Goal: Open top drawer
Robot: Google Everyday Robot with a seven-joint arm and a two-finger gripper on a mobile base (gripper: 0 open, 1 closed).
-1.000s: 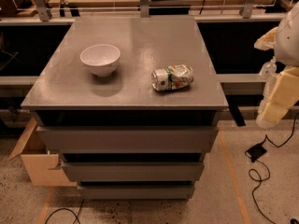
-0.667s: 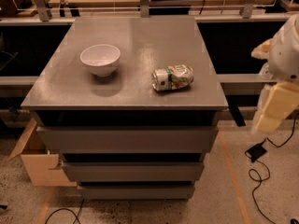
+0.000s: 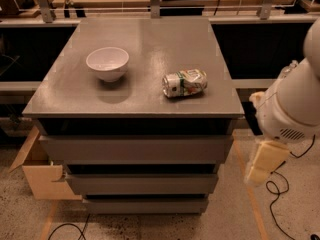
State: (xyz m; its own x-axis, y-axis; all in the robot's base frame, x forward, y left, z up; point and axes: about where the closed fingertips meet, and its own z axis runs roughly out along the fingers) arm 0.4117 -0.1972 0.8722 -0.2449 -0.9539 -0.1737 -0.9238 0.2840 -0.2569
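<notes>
Grey cabinet (image 3: 150,54), top drawer (image 3: 135,149) left of pincer (image 3: 264,163), apart.

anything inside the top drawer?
Can't tell: the top drawer shows only its front and a dark gap above; the cabinet top, carrying a bowl and can, covers the inside. Claw hangs right of the cabinet, off the drawer.

My gripper (image 3: 260,164), right of cabinet: cream plastic, matt. Top drawer (image 3: 135,149) front: matt grey, smooth. Cabinet top (image 3: 145,39): grey, slight sheen. Bowl (image 3: 107,63): glossy white. Crushed can (image 3: 185,82): shiny metal. Box (image 3: 42,176), near left: plain cardboard.
</notes>
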